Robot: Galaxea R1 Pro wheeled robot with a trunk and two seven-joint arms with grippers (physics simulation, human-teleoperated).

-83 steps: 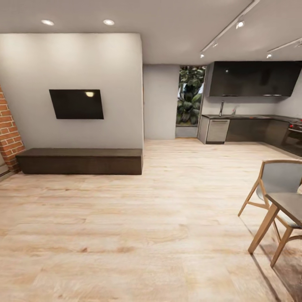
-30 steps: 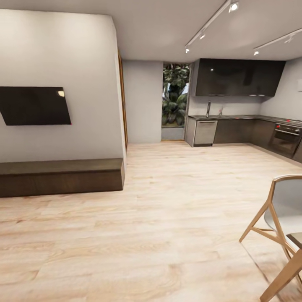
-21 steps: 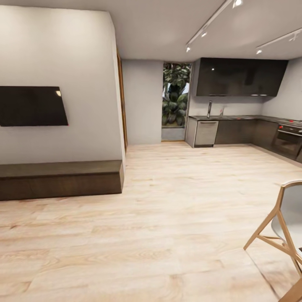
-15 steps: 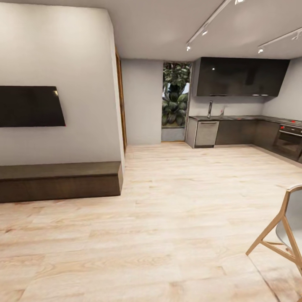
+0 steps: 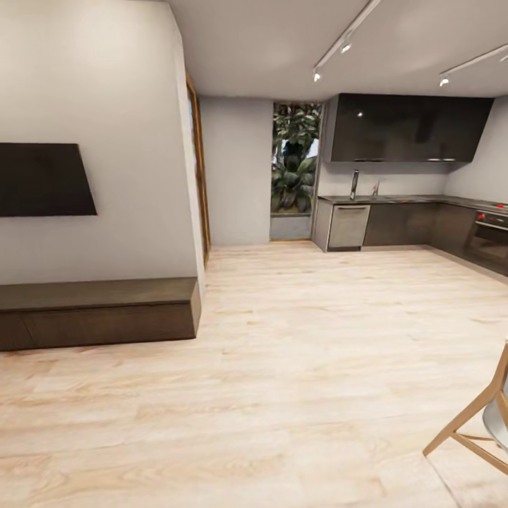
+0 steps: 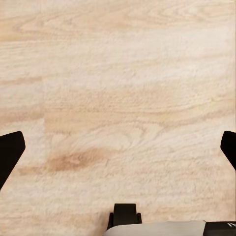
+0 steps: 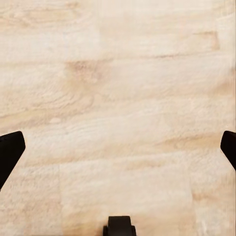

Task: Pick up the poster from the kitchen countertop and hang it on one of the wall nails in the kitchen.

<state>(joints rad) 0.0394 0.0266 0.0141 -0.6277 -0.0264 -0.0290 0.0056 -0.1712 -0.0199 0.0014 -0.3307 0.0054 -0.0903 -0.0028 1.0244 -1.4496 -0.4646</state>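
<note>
Both grippers hang spread wide over the wood floor (image 5: 296, 353), the left gripper (image 6: 118, 147) and the right gripper (image 7: 118, 147) each with nothing between its fingertips. I see the kitchen countertop (image 5: 395, 200) far off at about one o'clock, well apart from me across the room. I can't make out the poster from here; too small to tell. I judge a framed poster stiff, light and awkwardly broad, so I'd pinch the frame's edge, not its face, once close.
</note>
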